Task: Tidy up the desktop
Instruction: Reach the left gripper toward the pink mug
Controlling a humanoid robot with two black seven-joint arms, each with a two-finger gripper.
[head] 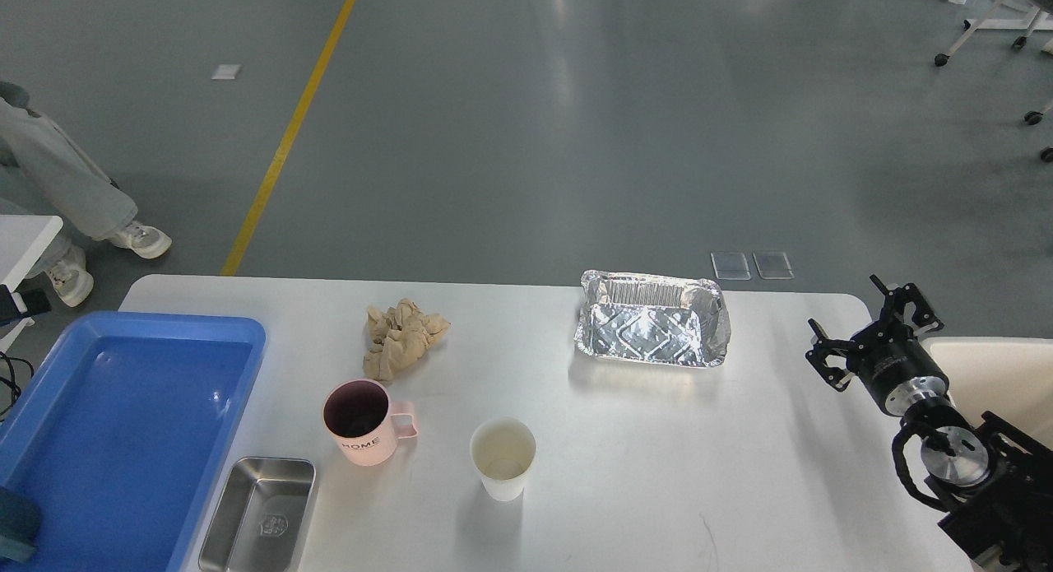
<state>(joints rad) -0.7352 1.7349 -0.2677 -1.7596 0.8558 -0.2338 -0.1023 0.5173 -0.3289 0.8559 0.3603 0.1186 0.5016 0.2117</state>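
**Robot gripper poised over a cluttered white desktop**

The black two-finger right gripper (pixel 874 335) hovers with fingers spread above the wide white desktop's (pixel 625 440) right edge. Leftward sit a crinkled foil tray (pixel 652 318), white paper cup (pixel 503 457), pink mug (pixel 363 421), crumpled brown paper (pixel 402 335), steel dish (pixel 258 514) and blue plastic tray (pixel 123 424).
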